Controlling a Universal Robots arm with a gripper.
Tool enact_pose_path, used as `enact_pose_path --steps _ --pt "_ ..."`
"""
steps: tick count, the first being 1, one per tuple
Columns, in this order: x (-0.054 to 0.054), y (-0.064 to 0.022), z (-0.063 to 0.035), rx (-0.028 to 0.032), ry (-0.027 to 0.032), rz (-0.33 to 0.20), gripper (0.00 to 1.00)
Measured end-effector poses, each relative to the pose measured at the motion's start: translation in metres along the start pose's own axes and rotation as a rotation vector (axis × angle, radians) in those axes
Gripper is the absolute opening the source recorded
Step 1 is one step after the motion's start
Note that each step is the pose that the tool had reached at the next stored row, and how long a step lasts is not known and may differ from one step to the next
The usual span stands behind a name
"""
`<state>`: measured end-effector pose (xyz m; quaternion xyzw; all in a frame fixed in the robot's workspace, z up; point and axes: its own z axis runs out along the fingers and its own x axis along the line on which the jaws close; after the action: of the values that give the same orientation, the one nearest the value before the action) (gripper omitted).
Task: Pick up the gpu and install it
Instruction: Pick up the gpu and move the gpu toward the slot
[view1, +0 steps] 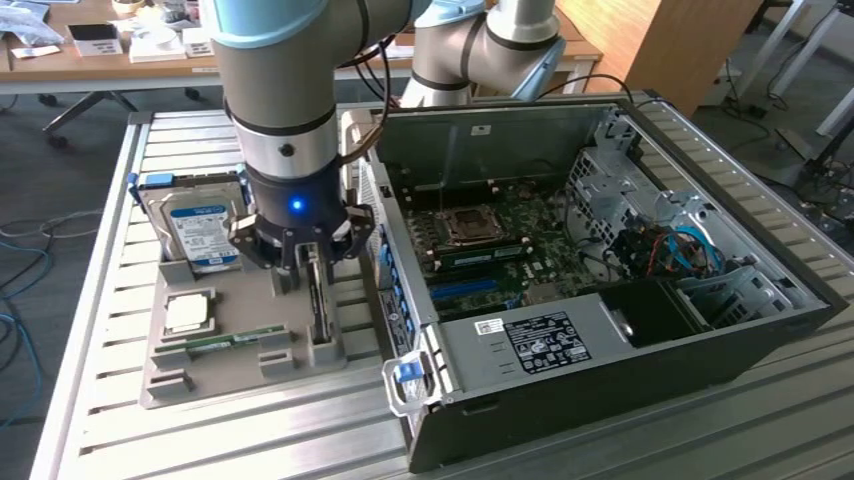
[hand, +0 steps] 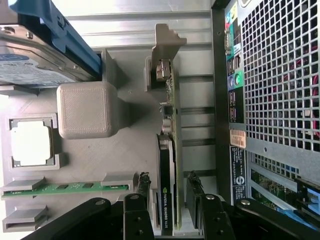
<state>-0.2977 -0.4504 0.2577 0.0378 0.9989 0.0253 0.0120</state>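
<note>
The gpu (view1: 318, 322) stands on edge in a slot of the grey holder tray (view1: 234, 375), just beside the open computer case (view1: 747, 330). In the wrist view the gpu (hand: 168, 125) shows as a thin dark card with a green board edge and a metal bracket at its far end. My gripper (view1: 314, 290) has come down over the card. The two black fingers (hand: 145, 182) straddle the gpu, one on each side, with a narrow gap showing on both sides, so the gripper (hand: 168, 184) is open around it.
On the same tray stand a silver hard drive (view1: 200, 235) with a blue-white label, a processor chip (view1: 187, 313) and a green memory stick (view1: 234, 340). The motherboard (view1: 494, 250) lies exposed in the case. The case's rear panel (hand: 280, 75) is close beside the gpu.
</note>
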Motion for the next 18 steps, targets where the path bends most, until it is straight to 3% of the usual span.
enact_pose_path --steps 18 --pt "-0.001 0.0004 0.0194 0.0001 0.0001 0.000 0.43"
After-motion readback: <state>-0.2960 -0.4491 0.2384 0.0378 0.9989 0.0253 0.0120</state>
